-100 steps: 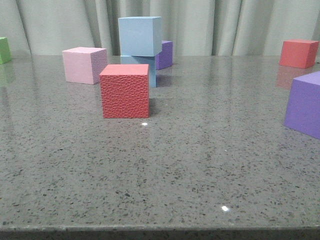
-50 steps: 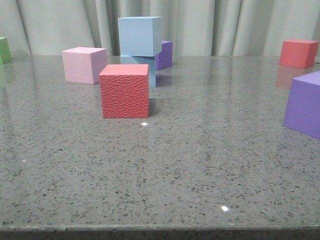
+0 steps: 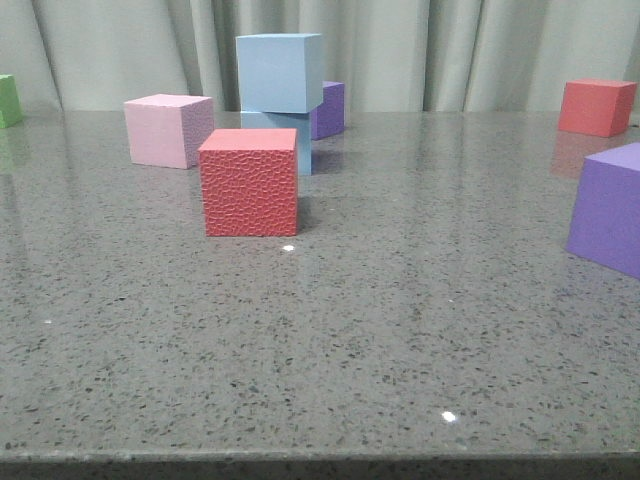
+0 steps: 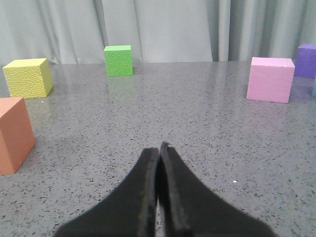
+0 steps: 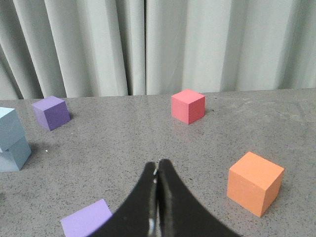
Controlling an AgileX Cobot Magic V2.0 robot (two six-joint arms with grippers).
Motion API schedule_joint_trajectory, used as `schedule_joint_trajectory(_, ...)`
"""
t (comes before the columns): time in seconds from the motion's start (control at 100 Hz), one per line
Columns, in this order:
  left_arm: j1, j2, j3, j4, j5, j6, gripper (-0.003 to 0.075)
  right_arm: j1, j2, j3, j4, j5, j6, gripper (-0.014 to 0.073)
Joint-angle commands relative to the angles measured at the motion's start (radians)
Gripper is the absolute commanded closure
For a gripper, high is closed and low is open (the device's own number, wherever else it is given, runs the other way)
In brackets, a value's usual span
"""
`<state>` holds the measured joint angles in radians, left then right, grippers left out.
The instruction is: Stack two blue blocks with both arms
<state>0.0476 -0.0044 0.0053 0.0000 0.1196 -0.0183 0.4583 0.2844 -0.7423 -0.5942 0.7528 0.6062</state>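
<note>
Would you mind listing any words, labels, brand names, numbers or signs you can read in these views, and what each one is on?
None: no readable text, number, logo or sign shows in any view.
The stacked blue blocks, red textured cube, pink cube, purple cube, green cube, yellow cube and orange cube have plain faces.
The left end effector, right end effector, table and curtain are unmarked too.
</note>
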Motion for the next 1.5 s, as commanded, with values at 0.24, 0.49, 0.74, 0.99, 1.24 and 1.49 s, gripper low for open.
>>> schedule_joint_trajectory(0.24, 0.001, -0.034, 0.002, -0.012, -0.075, -0.001, 0.0739, -0.007, 0.012, -0.020, -0.042, -0.065, -0.001, 0.0662)
schedule_joint_trajectory(0.49, 0.001, -0.034, 0.002, -0.012, -0.075, -0.001, 0.0739, -0.007, 0.012, -0.020, -0.042, -0.065, -0.001, 0.0662)
schedule_joint_trajectory(0.74, 0.001, -0.034, 0.002, -0.012, -0.075, -0.001, 0.0739, -0.007, 0.012, -0.020, -0.042, -0.065, -0.001, 0.0662)
schedule_joint_trajectory(0.99, 0.001, -0.034, 0.002, -0.012, -0.075, -0.001, 0.0739, -0.007, 0.012, -0.006, -0.045, -0.065, -0.001, 0.0662)
schedule_joint_trajectory(1.24, 0.001, -0.034, 0.002, -0.012, -0.075, -0.001, 0.0739, -0.022, 0.012, 0.073, -0.023, -0.205, -0.058, 0.0662)
schedule_joint_trajectory(1.49, 0.001, -0.034, 0.002, -0.012, -0.075, -0.001, 0.0738, -0.189, 0.011, 0.239, 0.286, -0.543, -0.330, 0.0662)
